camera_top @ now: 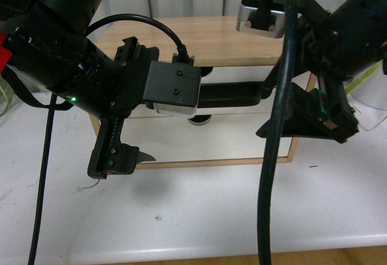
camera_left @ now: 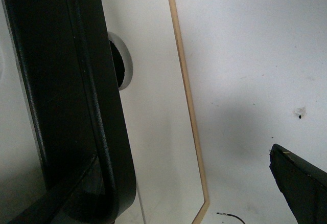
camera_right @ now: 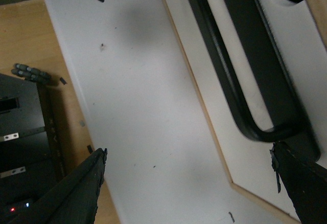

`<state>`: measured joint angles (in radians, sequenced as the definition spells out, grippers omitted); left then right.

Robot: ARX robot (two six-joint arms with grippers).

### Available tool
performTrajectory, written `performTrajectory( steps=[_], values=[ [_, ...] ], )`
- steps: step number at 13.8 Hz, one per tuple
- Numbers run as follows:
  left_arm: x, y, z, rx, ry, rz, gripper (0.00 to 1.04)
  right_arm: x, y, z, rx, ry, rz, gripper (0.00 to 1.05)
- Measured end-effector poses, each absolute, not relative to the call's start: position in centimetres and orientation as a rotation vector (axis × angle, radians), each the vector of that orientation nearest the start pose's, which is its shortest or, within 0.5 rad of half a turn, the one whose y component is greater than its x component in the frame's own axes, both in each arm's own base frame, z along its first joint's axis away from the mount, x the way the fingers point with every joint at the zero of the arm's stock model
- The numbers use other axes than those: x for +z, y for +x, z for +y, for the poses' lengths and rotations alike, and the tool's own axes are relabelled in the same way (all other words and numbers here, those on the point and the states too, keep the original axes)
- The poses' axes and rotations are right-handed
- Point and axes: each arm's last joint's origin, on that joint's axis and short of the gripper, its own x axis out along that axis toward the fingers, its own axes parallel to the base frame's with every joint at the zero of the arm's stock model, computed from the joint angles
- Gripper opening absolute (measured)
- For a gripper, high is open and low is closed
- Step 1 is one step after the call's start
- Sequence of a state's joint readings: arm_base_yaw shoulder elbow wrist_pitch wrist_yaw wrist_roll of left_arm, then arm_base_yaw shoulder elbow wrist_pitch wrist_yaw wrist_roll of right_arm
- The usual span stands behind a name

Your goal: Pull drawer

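Note:
The drawer (camera_top: 242,74) is the upper white front in the wooden cabinet (camera_top: 230,41), with a black bar handle (camera_top: 233,94) across it. My left gripper (camera_top: 124,159) hangs open at the handle's left end. My right gripper (camera_top: 314,120) stands open at the handle's right end. The left wrist view shows the handle (camera_left: 66,106) very close, the half-round notch (camera_left: 121,65) and one fingertip (camera_left: 301,183); its other finger is lost against the handle. In the right wrist view the handle's end (camera_right: 276,129) lies just by one fingertip (camera_right: 301,188) of the open right gripper (camera_right: 191,193).
The cabinet stands on a white table (camera_top: 199,216), with a plain white lower front (camera_top: 211,141) under the drawer. A white pot with a plant (camera_top: 372,92) is at the right. Black cables (camera_top: 272,174) hang in front. A black box (camera_right: 25,147) sits off the table's edge.

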<state>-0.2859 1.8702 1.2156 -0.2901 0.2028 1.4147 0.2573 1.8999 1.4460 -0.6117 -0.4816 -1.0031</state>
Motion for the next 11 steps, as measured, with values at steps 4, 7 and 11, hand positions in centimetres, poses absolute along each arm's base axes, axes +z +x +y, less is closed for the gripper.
performTrajectory(
  steps=[4, 7, 11],
  values=[
    [17.6, 36.8, -11.4, -1.040, 1.331, 0.469, 0.98, 21.4, 39.7, 12.5, 1.154, -0.746, 0.650, 0.98],
    [17.7, 36.8, -11.4, -1.039, 1.348, 0.464, 0.98, 20.5, 40.4, 13.1, 1.173, -0.769, 0.669, 0.98],
    [17.5, 36.9, -11.7, -1.037, 1.364, 0.464, 0.98, 19.7, 40.2, 14.0, 1.214, -0.930, 0.698, 0.98]
  ],
)
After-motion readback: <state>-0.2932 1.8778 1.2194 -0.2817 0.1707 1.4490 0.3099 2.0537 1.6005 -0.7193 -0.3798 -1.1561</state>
